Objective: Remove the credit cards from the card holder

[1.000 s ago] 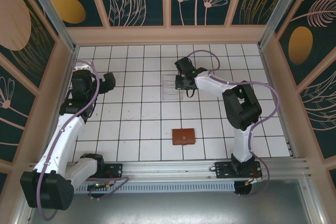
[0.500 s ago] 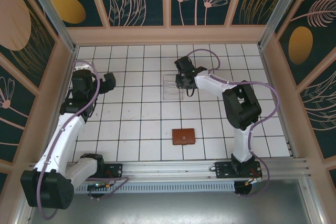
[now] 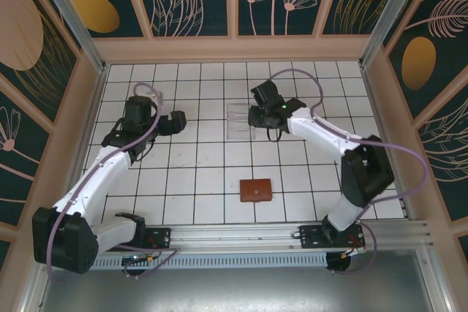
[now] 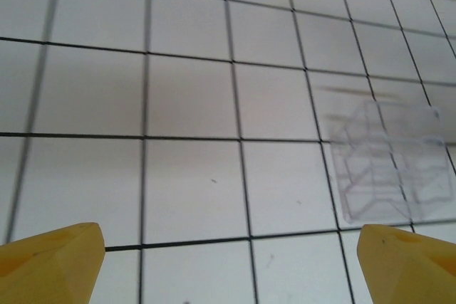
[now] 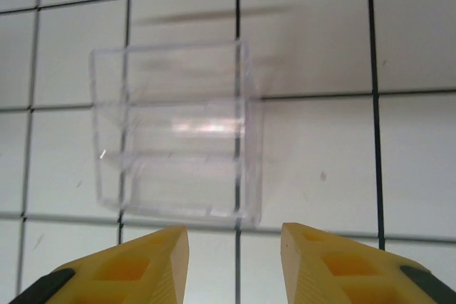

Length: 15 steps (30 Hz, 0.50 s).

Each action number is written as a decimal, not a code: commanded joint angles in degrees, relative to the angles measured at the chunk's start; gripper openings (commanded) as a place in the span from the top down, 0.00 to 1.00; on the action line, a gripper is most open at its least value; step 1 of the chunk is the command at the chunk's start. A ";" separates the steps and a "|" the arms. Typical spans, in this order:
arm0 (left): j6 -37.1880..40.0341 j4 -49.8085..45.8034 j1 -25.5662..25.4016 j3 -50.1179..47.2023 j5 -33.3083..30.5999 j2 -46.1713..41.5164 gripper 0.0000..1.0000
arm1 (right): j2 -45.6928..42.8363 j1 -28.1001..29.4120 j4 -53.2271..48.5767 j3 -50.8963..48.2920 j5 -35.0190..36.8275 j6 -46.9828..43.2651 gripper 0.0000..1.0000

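well apart, card holder (image 3: 257,190) lies nearer than right claw (image 3: 257,118)

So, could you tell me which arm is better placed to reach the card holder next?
Probably the right: the right gripper hangs open by the clear tray, straight beyond the card holder; the left gripper sits farther aside.

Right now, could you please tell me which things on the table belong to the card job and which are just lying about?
Job: card holder, lying shut; left claw and right claw, both open.
Lying about: clear plastic tray, ahead of the right claw.
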 commanded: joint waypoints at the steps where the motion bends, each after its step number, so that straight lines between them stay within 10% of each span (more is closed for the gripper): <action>1: -2.70 3.30 -2.58 1.67 2.83 1.66 0.08 | -5.59 2.74 -4.25 -5.47 -5.00 4.47 0.59; 15: -2.60 6.67 -4.32 3.32 0.77 7.75 0.07 | -21.85 18.96 -4.45 -28.14 -20.02 22.56 0.49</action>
